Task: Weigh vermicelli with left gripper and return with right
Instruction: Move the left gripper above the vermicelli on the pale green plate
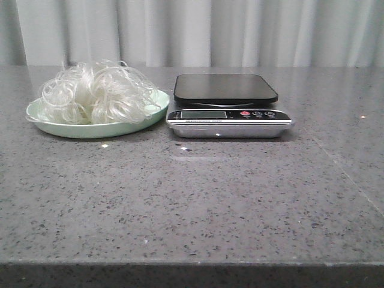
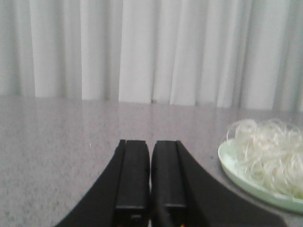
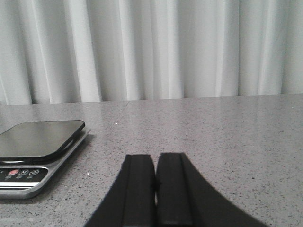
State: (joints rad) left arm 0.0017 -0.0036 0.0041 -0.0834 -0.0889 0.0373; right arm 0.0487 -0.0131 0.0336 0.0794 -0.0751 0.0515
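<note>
The vermicelli is a fluffy white mound on a pale green plate at the table's back left. A kitchen scale with a bare black platform stands just right of the plate. Neither gripper shows in the front view. My left gripper is shut and empty, low over the table, with the vermicelli and the plate beside it. My right gripper is shut and empty, with the scale off to its side.
A grey speckled stone table runs to a front edge near the camera. Pale pleated curtains hang behind the table.
</note>
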